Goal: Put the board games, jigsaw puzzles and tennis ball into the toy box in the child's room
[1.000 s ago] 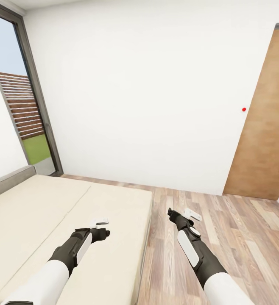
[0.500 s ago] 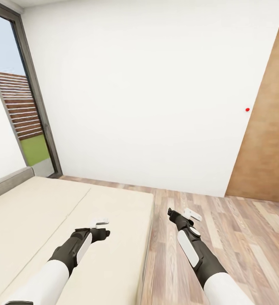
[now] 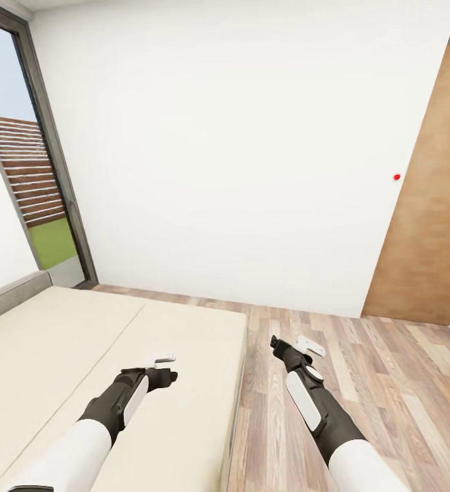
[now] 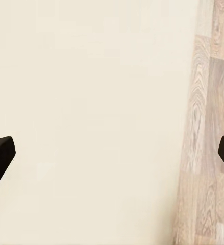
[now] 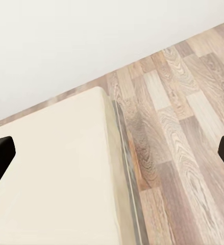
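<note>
Both sets of fingers are spread wide and hold nothing: the left gripper (image 3: 162, 365) hangs over the bed (image 3: 61, 342), the right gripper (image 3: 295, 346) over the wooden floor (image 3: 389, 383) just past the bed's right edge. No toys show on the visible mattress, so their direction cannot be told. Beyond, open floor runs to the white wall (image 3: 239, 150) and door (image 3: 433, 205).

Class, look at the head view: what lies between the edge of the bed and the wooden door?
Bare wood-plank floor runs from the bed to the door, with the right gripper hovering over it. Head view.
</note>
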You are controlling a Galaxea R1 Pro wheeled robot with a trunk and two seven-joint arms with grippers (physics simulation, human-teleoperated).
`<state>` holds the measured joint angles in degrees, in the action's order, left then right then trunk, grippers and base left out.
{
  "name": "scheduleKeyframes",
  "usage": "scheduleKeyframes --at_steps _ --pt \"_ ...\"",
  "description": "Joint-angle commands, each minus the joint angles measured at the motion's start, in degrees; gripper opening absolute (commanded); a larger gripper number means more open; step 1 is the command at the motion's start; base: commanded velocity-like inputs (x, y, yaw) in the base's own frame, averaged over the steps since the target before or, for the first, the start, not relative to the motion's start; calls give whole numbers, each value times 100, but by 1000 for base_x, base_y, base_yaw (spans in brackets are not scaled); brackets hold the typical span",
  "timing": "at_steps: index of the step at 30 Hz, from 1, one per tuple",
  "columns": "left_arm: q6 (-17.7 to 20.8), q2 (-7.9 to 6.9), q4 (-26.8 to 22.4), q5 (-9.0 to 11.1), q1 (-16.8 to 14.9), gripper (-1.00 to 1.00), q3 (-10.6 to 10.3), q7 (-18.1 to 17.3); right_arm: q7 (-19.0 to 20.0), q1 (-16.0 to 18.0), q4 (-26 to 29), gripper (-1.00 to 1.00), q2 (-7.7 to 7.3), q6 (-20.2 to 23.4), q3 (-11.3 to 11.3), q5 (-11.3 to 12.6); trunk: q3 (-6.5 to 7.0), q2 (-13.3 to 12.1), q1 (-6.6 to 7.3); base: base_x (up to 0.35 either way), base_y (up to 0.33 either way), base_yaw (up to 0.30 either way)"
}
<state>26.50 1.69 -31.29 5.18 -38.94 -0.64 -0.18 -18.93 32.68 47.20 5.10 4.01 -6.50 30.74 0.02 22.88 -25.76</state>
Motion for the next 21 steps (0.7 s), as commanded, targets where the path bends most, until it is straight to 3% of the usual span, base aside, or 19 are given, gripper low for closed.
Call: scheduleKeyframes --at_steps 1,21 --pt "31 -2 -9 54 1 100 -7 9 -41 1 9 100 -2 21 -15 28 -1 4 -2 2 1 -95" --pt "31 -2 -9 54 1 100 -7 9 -41 1 9 100 -3 21 -15 27 4 4 -2 -26 29 -18"
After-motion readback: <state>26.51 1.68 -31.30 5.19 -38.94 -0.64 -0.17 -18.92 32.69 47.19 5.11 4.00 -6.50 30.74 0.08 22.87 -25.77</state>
